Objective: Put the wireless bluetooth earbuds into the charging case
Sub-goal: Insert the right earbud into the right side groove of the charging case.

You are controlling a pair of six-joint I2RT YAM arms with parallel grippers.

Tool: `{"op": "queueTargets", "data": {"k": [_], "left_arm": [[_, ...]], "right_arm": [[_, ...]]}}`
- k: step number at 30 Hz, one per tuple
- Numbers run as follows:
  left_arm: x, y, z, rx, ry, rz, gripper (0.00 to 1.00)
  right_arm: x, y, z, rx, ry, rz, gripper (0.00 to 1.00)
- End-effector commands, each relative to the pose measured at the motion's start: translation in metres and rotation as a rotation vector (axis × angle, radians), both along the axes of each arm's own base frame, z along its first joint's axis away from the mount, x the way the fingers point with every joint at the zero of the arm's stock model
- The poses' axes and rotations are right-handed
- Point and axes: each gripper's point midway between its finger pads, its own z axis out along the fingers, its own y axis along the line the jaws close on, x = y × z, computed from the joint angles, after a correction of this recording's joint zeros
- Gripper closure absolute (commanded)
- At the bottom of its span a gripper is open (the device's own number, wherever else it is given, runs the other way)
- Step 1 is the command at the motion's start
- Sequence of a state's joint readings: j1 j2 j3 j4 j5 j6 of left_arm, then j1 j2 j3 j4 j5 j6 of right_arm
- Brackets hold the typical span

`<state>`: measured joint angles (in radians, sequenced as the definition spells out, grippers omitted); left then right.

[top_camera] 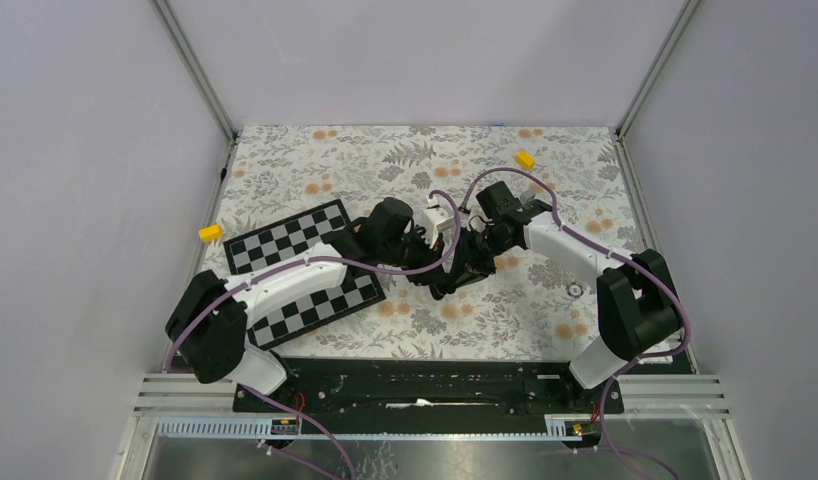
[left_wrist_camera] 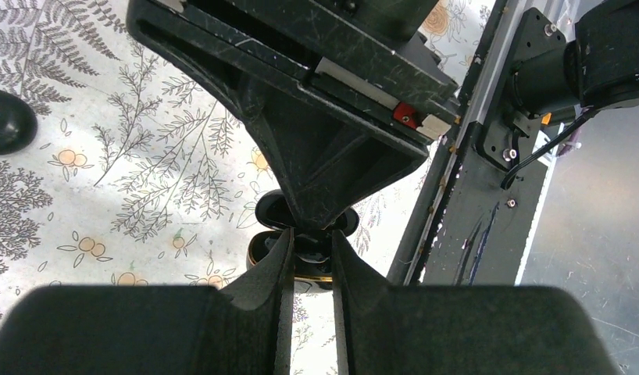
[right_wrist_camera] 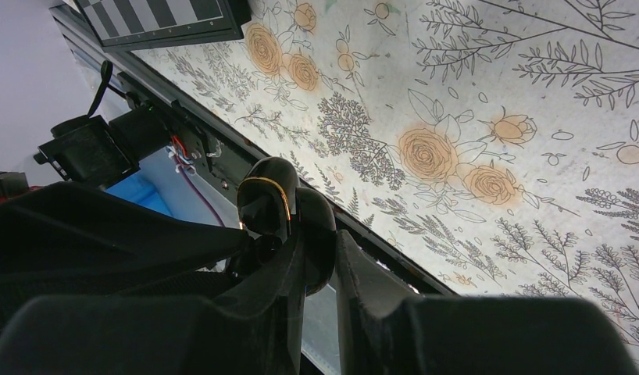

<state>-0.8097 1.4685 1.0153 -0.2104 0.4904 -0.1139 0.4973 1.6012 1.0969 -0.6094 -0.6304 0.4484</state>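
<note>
Caught only slivers of the case (left_wrist_camera: 269,211) behind fingers (left_wrist_camera: 355,273) from the left wrist; lost its lower half between fingers from the right wrist too. Could not tell whether the dark rounded thing (left_wrist_camera: 5,119) cropped at the left edge was an earbud. Saw just a corner of the checkerboard (right_wrist_camera: 156,14), cut off at the top.

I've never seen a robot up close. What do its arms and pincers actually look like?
Both the left arm and the right arm have smooth white shells between chunky black joints. A purple cable loops loosely along each. The left gripper and the right gripper are matte black, each with two tapering, wedge-shaped fingers, scuffed in places.
</note>
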Motion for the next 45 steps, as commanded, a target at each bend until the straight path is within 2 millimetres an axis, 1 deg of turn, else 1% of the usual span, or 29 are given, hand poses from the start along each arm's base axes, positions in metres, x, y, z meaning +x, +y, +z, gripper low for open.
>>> {"op": "queueTargets", "data": {"k": [1, 4, 11, 15, 21, 27, 30, 35, 40, 45], "left_arm": [[-0.015, -0.005, -0.001, -0.003, 0.064, -0.076, 0.84], [-0.014, -0.006, -0.002, -0.001, 0.066, -0.073, 0.84], [-0.015, -0.012, 0.003, -0.044, 0.089, -0.066, 0.84], [-0.01, -0.009, 0.003, -0.026, 0.071, -0.043, 0.84], [-0.001, -0.003, 0.008, -0.013, 0.026, -0.002, 0.84], [0.001, -0.006, 0.011, -0.039, 0.045, 0.024, 0.84], [0.002, -0.007, 0.009, -0.045, 0.055, 0.037, 0.84], [0.009, -0.004, 0.009, -0.038, 0.044, 0.062, 0.84], [0.009, -0.002, 0.009, -0.042, 0.048, 0.055, 0.84], [0.005, -0.002, 0.009, -0.051, 0.06, 0.041, 0.84]], "right_arm": [[0.016, 0.008, 0.015, 0.044, -0.052, -0.011, 1.0], [0.015, 0.008, 0.016, 0.048, -0.055, -0.013, 1.0], [0.014, 0.006, 0.012, 0.04, -0.046, -0.011, 1.0], [0.015, 0.007, 0.015, 0.044, -0.056, -0.012, 1.0], [0.014, 0.006, 0.012, 0.038, -0.05, -0.013, 1.0], [0.015, 0.006, 0.012, 0.036, -0.055, -0.011, 1.0], [0.015, 0.006, 0.012, 0.035, -0.054, -0.012, 1.0], [0.015, 0.005, 0.011, 0.031, -0.056, -0.012, 1.0], [0.015, 0.004, 0.011, 0.026, -0.061, -0.017, 1.0], [0.017, 0.002, 0.009, 0.009, -0.073, -0.027, 1.0]]}}
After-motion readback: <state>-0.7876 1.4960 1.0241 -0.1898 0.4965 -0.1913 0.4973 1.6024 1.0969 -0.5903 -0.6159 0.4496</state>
